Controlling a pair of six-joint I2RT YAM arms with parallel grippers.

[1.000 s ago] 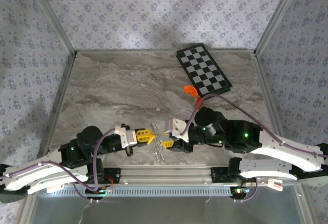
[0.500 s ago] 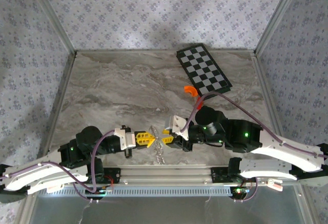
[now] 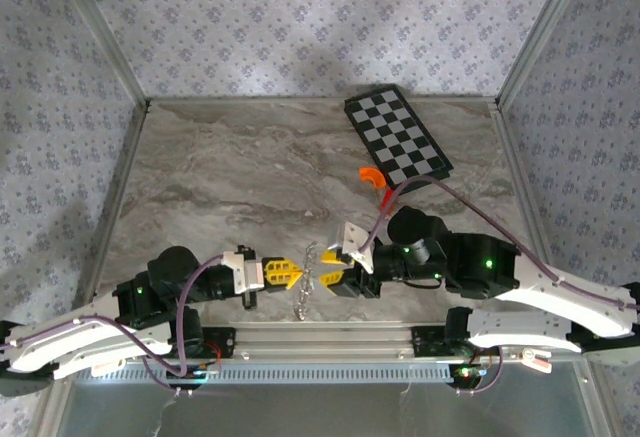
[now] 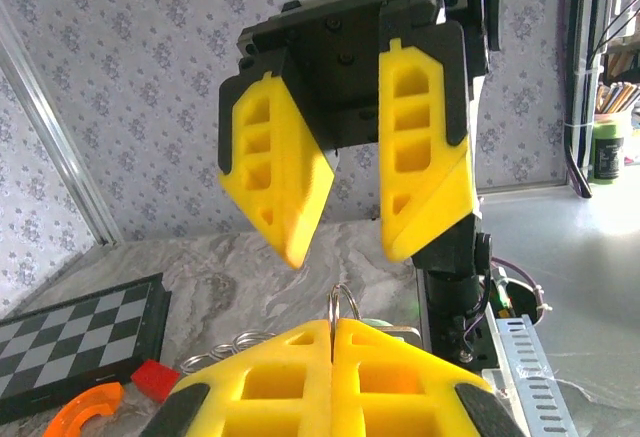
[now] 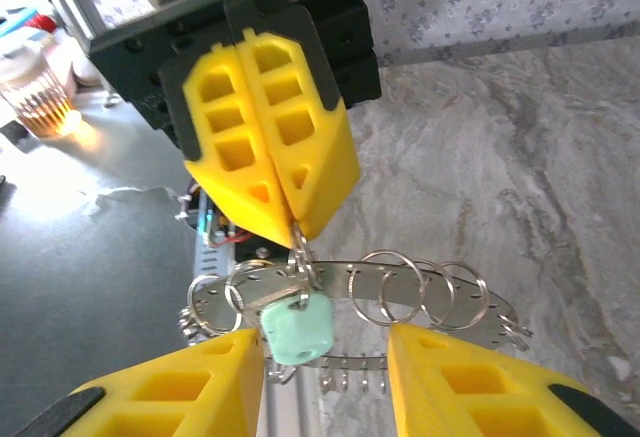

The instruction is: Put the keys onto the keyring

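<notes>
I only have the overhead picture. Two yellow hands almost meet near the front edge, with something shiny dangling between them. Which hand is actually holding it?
Observer: The left hand. The right wrist camera shows it pinched shut on a ring of the keyring.
Visitor: And the other one?
Observer: The right hand is open. The left wrist camera shows a clear gap between its fingers.
Visitor: Is there a key anywhere?
Observer: Not that I can see. A small teal charm hangs at the keyring, just below the left hand's tips.
</notes>
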